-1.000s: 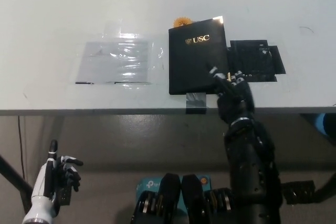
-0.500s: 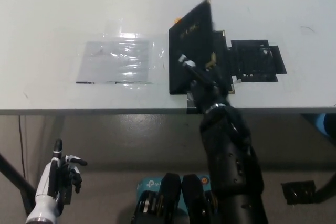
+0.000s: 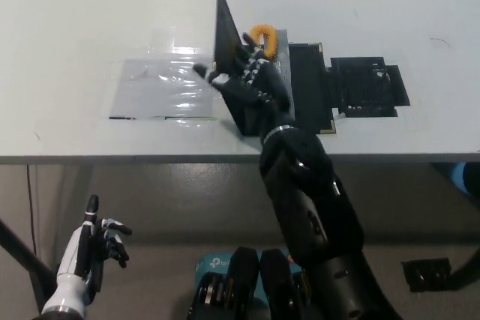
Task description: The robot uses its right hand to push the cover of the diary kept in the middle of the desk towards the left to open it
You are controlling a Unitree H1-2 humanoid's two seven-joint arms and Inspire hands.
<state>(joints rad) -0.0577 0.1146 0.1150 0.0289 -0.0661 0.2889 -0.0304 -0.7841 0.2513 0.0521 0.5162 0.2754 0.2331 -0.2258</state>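
Right hand [image 3: 247, 84] props diary cover [image 3: 223, 50] upright, fingers [image 3: 214, 76] spread leftward

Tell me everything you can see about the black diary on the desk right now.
The diary is black and lies mid-desk near the front edge of the white desk. Gold corner caps show on its right side. Its cover stands nearly upright, swung up towards the left, with the black right hand pressed against it from the right. An orange coiled thing sits at its far edge. A black patch adjoins its right side; clear plastic lies to its left.
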